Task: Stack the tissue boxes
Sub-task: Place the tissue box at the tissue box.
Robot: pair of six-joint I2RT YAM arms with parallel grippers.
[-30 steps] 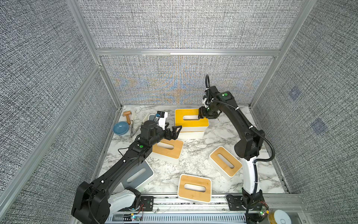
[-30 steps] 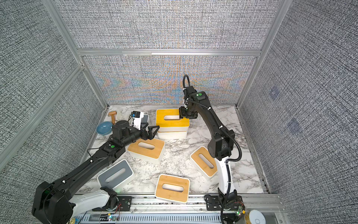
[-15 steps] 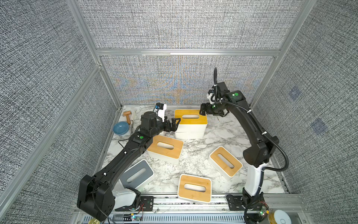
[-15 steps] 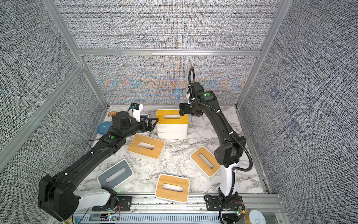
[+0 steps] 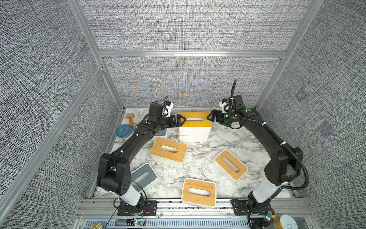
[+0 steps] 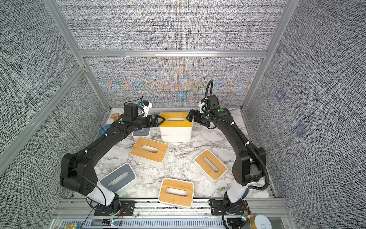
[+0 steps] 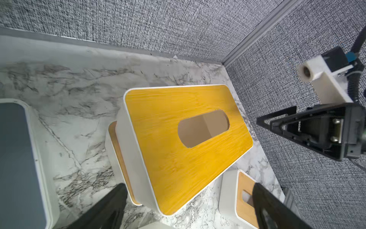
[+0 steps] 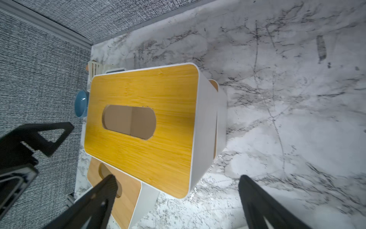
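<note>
Bamboo over white: the top box point(image 5: 195, 121) sits on the lower box point(image 5: 193, 137) in the upper middle of both top views, a two-high stack on the marble counter point(image 5: 227, 142).

What has just changed is the grip. A second ago my right end effector point(image 5: 209, 117) was clamped on the top box's right-hand short end. Now its jaws stand spread wide and it hangs just off that end, touching nothing. My left end effector point(image 5: 183, 121) has been spread the whole time. It has drawn back from the opposite short end and is also empty. The top box is released and standing by itself, so I read this as one placement finished.

The seating is not perfect. In the left wrist view a strip of the lower box's tan lid shows past the top box's wall. The right wrist view shows the lower box poking out past the top box's right-hand short end, so the top box sits a little off square. It looks stable to me, but I would watch that offset as the stack grows.

Five boxes still lie singly on the counter:
- the centre tan box point(image 5: 168, 151), just below the stack
- the right tan box point(image 5: 230, 167), at lower right
- the near tan box point(image 5: 199, 192), at the bottom edge
- the near grey box point(image 5: 143, 177), at lower left
- the far grey box point(image 6: 141, 132), tucked under my left forearm just left of the stack

The blue bowl point(image 5: 123, 130) at mid-left is none of my business.

Most of the job remains, and the centre tan box looks the easiest next pick.
</note>
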